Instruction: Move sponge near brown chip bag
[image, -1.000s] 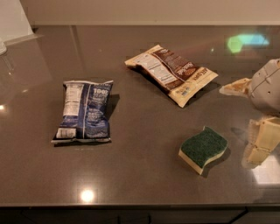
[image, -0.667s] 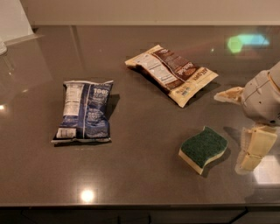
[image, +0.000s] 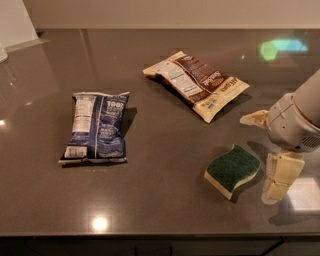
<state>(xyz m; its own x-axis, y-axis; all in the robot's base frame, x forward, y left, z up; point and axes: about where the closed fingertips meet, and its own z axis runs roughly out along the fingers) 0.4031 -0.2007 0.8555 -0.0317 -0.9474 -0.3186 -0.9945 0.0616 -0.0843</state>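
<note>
The sponge, green top over a pale yellow body, lies on the dark counter at the front right. The brown chip bag lies flat further back, near the middle right, apart from the sponge. My gripper comes in from the right edge, just to the right of the sponge and low over the counter. It is open and empty, with one cream finger behind the sponge's level and the other finger close to the sponge's right side.
A blue and white chip bag lies at the left of the dark counter. The counter's front edge runs along the bottom of the view. A pale wall stands at the back.
My gripper has moved down, closer to the sponge's right side. The sponge and both bags have not moved.
</note>
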